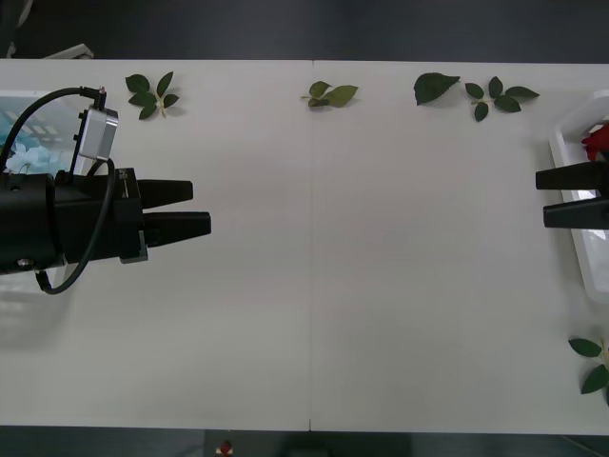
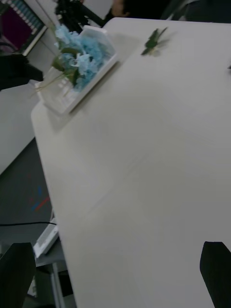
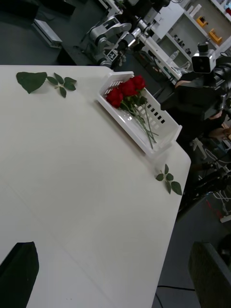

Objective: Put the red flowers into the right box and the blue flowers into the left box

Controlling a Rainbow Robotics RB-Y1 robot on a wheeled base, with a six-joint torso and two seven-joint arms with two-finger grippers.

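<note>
- Left gripper (image 1: 202, 209) at 9 o'clock, fingers spread, empty.
- Right gripper (image 1: 557, 197) at 3 o'clock, spread, empty.
- Red flowers (image 3: 126, 90) lie in right box (image 3: 161, 139).
- Blue flowers (image 2: 82, 54) lie in left box (image 2: 65, 103).
- No readable writing.

No readable text, perhaps from poor views.

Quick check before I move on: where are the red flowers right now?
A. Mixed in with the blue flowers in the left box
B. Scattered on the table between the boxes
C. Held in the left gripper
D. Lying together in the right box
D. The red flowers lie bunched inside the right box, while the blue flowers fill the left box.
</note>
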